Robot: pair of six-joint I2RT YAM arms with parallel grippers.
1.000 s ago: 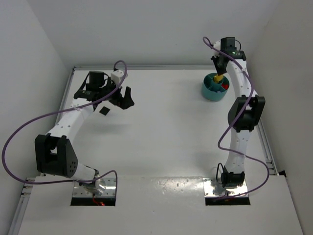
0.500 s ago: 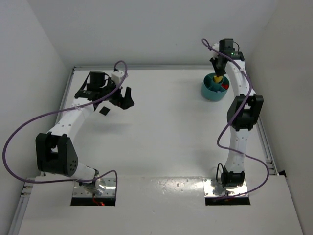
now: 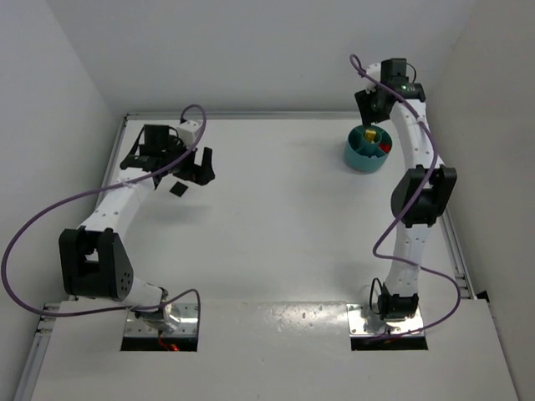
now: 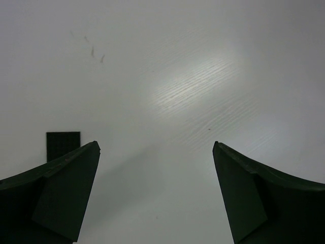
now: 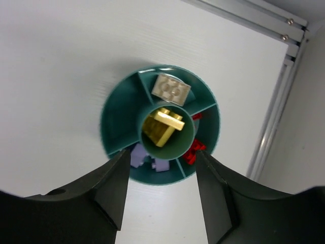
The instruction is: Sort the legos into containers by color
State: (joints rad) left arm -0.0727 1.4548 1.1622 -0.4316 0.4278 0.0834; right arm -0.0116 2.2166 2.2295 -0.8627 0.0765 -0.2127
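The round teal dish stands at the far right of the table; in the right wrist view its rim shows from above. Yellow bricks lie in its centre cup, pale purple bricks in the near compartment, red bricks at the right, a grey brick at the far side. My right gripper hangs open and empty above the dish; in the top view it sits just behind it. My left gripper is open and empty at the far left, over bare table.
A small black square lies on the table by the left gripper; it also shows in the left wrist view. A metal rail runs along the table's right edge, close to the dish. White walls enclose the table.
My right gripper has risen and drawn back from the dish, leaving the yellow brick in the centre cup. My left gripper has shifted slightly left.
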